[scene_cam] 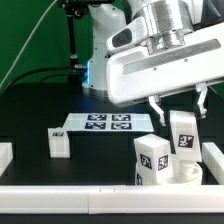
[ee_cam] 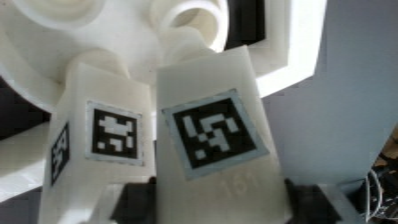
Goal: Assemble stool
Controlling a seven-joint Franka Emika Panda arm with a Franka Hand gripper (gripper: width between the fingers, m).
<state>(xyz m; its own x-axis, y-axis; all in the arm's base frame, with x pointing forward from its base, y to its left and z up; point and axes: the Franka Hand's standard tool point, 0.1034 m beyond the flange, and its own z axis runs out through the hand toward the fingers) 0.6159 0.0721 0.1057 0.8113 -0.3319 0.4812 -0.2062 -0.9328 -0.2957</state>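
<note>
My claw (scene_cam: pixel 179 105) straddles a leg (scene_cam: pixel 183 135) tilted over the seat (scene_cam: pixel 186 175) — likely socketing it; it's pinching the leg.

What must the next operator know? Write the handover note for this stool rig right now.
Pincer: part-closed, jaws gripping one tagged short white block leg.
Things: that leg is held tilted over the white plastic round seat disc at the exterior view's right; a second upright block leg stands at the seat beside it. The third block leg sits loose on the black table, on the exterior view's left of the flat white marker board.
Done: one leg placed, though seating depth is not visible.
Left: fit the held leg, then fetch and fit the third leg.
</note>
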